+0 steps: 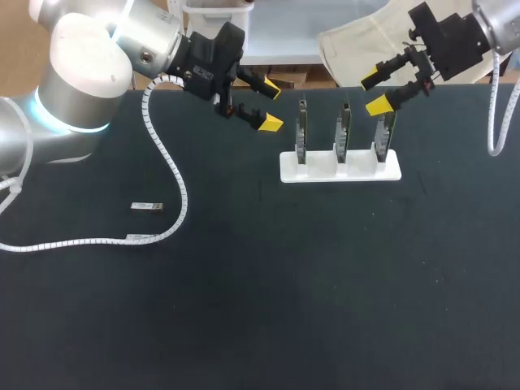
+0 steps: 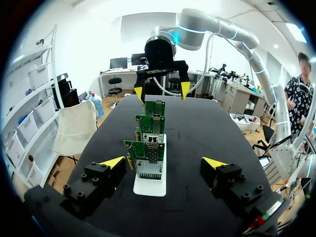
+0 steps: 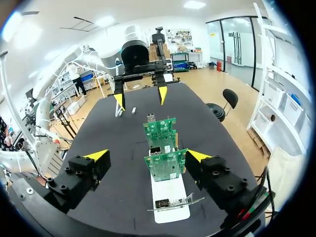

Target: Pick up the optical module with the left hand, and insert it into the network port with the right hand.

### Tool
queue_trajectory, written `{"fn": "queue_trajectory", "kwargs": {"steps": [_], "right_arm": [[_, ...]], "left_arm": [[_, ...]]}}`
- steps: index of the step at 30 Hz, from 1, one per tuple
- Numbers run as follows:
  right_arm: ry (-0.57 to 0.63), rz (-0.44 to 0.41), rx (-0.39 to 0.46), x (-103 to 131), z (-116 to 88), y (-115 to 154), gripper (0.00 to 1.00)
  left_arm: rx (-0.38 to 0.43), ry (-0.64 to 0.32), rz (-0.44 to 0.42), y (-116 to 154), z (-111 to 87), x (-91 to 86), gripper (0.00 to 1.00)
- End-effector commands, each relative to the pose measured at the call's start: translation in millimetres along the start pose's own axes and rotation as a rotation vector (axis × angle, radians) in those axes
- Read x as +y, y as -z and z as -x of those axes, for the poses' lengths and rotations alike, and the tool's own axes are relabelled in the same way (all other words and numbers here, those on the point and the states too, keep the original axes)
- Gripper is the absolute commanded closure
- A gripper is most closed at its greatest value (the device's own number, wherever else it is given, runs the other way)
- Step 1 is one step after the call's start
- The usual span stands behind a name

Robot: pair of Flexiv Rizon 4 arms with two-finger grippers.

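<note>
Standing in white holder (image 1: pixel 321 170), three network cards (image 1: pixel 343 130); left tool (image 1: pixel 270 106) and right tool (image 1: pixel 374 93) spread, empty

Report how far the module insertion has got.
Done: nothing. The optical module lies untouched on the table, away from both arms. In hand: nothing; the left gripper and right gripper hang open and empty near the cards on the white stand. Left: pick up, hand over, insert into a port.

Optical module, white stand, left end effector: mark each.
optical module (image 1: pixel 147 208): head view, middle of its body.
white stand (image 1: pixel 320 172): head view, bare front of base.
left end effector (image 1: pixel 271 106): head view, midway between its yellow tips.
</note>
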State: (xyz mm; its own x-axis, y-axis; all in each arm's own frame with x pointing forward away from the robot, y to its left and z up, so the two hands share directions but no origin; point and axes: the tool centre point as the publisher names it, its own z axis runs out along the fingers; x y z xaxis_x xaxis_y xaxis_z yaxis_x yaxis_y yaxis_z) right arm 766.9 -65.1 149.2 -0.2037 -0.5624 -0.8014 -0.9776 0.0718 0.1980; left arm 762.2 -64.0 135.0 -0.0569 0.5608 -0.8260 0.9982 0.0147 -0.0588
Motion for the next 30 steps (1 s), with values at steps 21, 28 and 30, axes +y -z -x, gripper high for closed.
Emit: {"fn": "queue_trajectory", "kwargs": {"steps": [21,28,30], "right_arm": [[0.001,-0.005,0.000,2,0,0,0.00],[0.001,-0.005,0.000,2,0,0,0.00],[0.001,-0.005,0.000,2,0,0,0.00]], "left_arm": [[0.282,-0.100,0.063,123,-46.7,-57.6,0.00],[0.403,-0.051,0.060,153,-80.9,-92.4,0.00],[0.421,-0.042,0.049,155,-88.9,-104.4,0.00]]}}
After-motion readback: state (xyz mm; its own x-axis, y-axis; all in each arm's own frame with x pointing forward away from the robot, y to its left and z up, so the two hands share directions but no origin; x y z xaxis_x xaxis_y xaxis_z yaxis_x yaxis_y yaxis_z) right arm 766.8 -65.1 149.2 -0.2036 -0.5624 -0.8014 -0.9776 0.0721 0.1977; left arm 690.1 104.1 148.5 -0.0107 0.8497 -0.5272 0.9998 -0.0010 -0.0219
